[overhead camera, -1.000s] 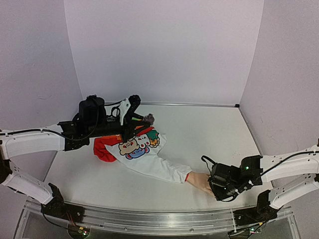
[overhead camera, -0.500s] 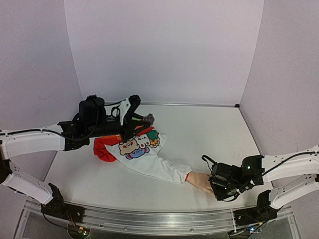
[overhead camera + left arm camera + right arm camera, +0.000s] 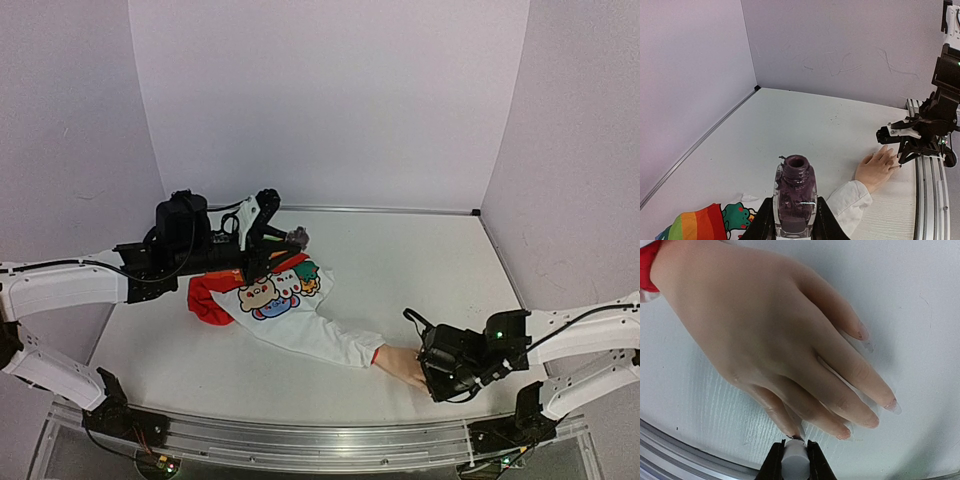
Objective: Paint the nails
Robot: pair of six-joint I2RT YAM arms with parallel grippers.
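The right gripper [image 3: 795, 459] is clamped on a small white cylindrical brush cap [image 3: 795, 466], whose end sits right against the nearest fingertip of the pale flesh-coloured mannequin hand [image 3: 755, 320]. That hand lies palm down on the white table [image 3: 920, 285]. The nails [image 3: 893, 405] tip its slim fingers, and the one at the cap looks dark. Well apart from that hand, the left gripper [image 3: 795, 224] grips a clear glass bottle of dark purple polish [image 3: 795, 197], upright and uncapped.
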